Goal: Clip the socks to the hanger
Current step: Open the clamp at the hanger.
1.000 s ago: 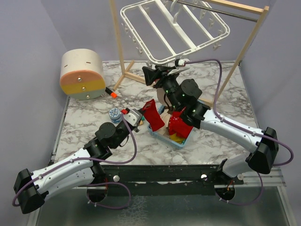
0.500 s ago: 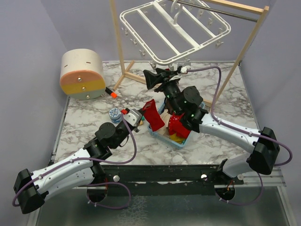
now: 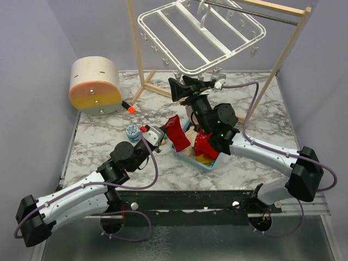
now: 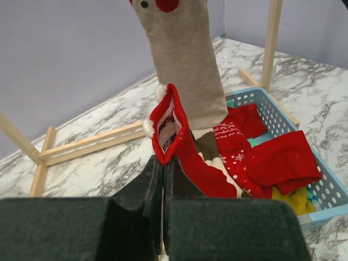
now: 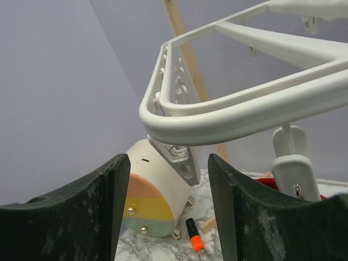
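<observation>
Left gripper (image 4: 163, 166), clenched on a red sock (image 4: 176, 136), holds it upright beside the basket (image 4: 331, 190) of remaining socks, presenting it for clipping. Right gripper (image 5: 168, 179), fingers spread and empty, waits under the near corner of the hanger (image 5: 244, 109) beside a clip (image 5: 293, 168). It has shifted only slightly to the right since the earlier frame.

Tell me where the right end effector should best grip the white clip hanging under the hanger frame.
Probably the clip's upper tab, approached from below and the near side: it hangs upright beneath the hanger's curved rim, close beside the open right end effector.
</observation>
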